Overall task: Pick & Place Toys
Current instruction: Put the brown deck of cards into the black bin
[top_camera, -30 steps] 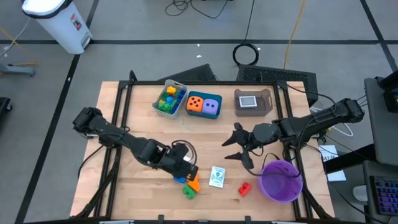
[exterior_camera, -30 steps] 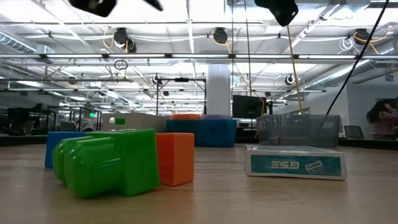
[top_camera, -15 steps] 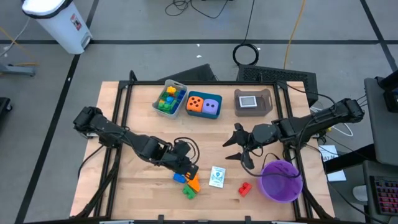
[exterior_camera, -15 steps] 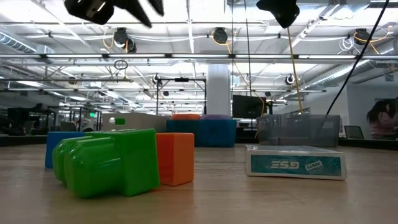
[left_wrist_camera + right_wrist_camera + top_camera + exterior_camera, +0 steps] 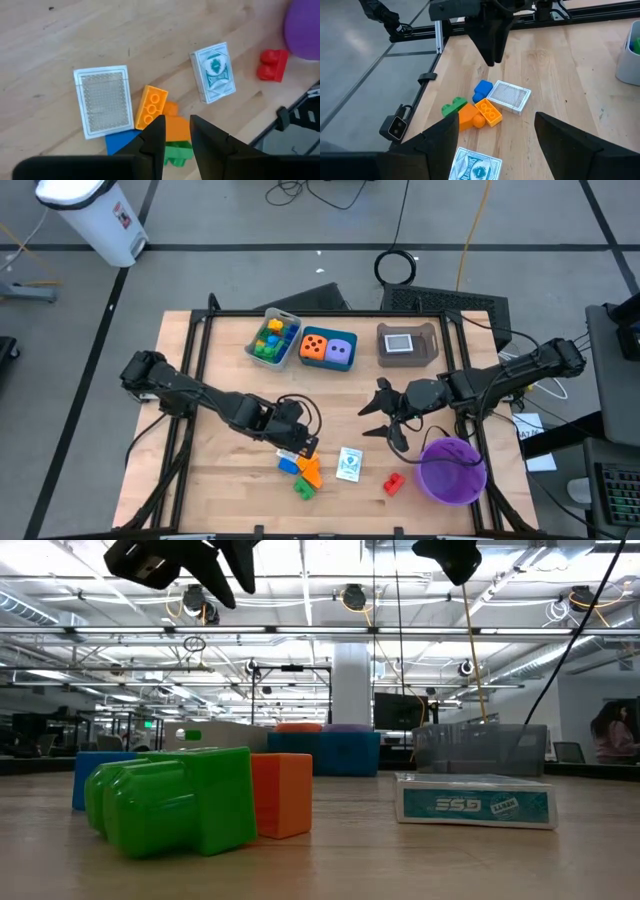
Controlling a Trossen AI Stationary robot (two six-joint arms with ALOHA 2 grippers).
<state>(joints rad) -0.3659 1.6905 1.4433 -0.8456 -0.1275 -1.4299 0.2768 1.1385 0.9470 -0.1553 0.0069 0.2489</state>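
From above, the left gripper (image 5: pixel 298 442) hangs over a cluster of bricks (image 5: pixel 303 474) near the table's (image 5: pixel 230 490) front edge, holding nothing. A card pack (image 5: pixel 349 464) lies just right of the cluster, a red brick (image 5: pixel 394 482) further right, beside the purple bowl (image 5: pixel 452 470). The right gripper (image 5: pixel 385 415) waits above the bowl's left, fingers spread wide.

At table height, a green brick (image 5: pixel 175 800) touches an orange brick (image 5: pixel 282 794); a blue brick (image 5: pixel 95 775) sits behind them.

The left wrist shows narrow, empty fingers (image 5: pixel 152 142) above the cluster, with a flat card (image 5: pixel 104 100) beside an orange plate brick (image 5: pixel 151 106).

The right wrist shows the cluster (image 5: pixel 470 111) below the left gripper (image 5: pixel 491 37).
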